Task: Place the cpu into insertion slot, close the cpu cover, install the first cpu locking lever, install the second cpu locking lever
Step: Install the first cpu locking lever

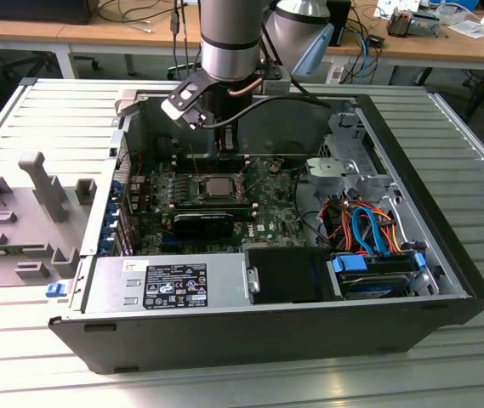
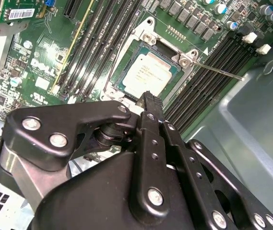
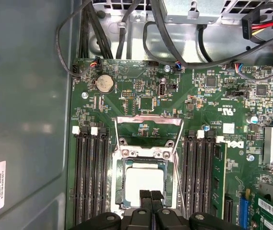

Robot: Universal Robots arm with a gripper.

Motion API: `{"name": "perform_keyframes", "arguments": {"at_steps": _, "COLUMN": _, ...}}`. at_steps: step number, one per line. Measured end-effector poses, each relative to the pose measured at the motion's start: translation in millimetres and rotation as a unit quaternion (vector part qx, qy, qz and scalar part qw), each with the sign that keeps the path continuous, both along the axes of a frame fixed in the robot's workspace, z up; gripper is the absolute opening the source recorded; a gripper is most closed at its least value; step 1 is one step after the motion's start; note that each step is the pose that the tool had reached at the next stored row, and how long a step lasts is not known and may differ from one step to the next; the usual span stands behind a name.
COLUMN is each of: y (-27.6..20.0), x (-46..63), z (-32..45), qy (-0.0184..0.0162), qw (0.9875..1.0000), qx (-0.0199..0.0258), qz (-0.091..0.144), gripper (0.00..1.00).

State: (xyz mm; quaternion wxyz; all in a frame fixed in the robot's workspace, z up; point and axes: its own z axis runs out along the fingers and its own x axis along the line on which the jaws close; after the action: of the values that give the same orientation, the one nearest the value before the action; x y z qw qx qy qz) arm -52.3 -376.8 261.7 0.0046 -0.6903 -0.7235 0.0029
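The tool [image 3: 151, 194] hangs over one edge of the cpu [image 3: 145, 181], its fingers pressed together and gripping nothing; it may be touching the chip, though that is hard to judge. The cpu lies flat in the insertion slot [image 3: 146, 153].

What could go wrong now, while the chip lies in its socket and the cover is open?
The shut jaws hover close by the cpu; a push down could scratch it or shift it in the insertion slot. The cpu cover stands open and a thin locking lever sticks out free; the jaws might snag or bend it.
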Motion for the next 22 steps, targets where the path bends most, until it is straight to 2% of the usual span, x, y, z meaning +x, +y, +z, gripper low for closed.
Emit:
{"name": "perform_keyframes", "arguments": {"at_steps": 9, "y": 0.0, "x": 0.1, "z": 3.4, "qy": 0.0001, "qw": 1.0000, "qx": -0.0001, "qz": 0.000, "gripper": 0.11}}
{"name": "perform_keyframes", "arguments": {"at_steps": 16, "y": 0.0, "x": 0.1, "z": 4.5, "qy": 0.0001, "qw": 1.0000, "qx": 0.0032, "qz": 0.000, "gripper": 0.11}}
{"name": "perform_keyframes", "arguments": {"at_steps": 22, "y": 0.0, "x": 0.1, "z": 6.4, "qy": 0.0001, "qw": 1.0000, "qx": 0.0037, "qz": 0.000, "gripper": 0.11}}
